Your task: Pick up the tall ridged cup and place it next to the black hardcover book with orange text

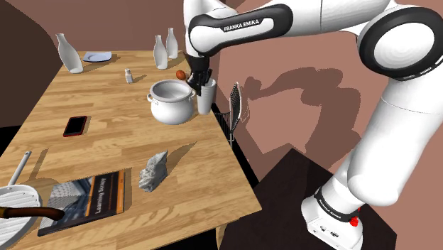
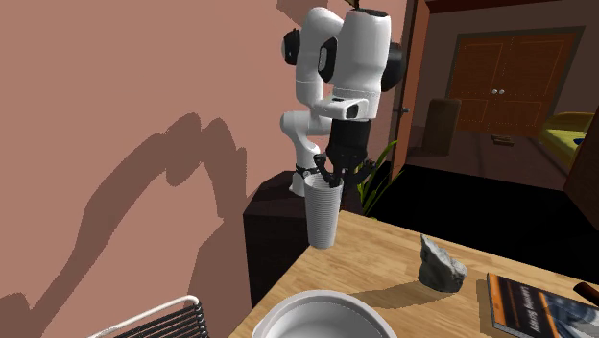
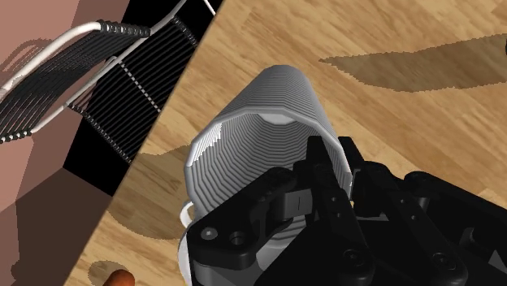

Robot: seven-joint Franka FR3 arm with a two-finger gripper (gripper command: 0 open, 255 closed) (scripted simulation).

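Shoulder view: one tall ridged cup (image 1: 206, 98) is just beside one white pot (image 1: 170, 105) on the worktop (image 1: 106, 153), with the claw (image 1: 202, 77) clamped on its rim. Three bottles (image 1: 161, 53) stand beyond the pot. One book (image 1: 89, 202) lies well apart from the pot.

A dark band (image 1: 241, 26) on the upper part of the white arm carries the words "FRANKA EMIKA" in white capital letters. The black book (image 1: 89, 202) near the shoulder view's lower left has white letters along its cover; the first word seems to be "Learning", the second cannot be read. The black ring (image 1: 332, 206) at the arm's foot has white lettering, too small to read.
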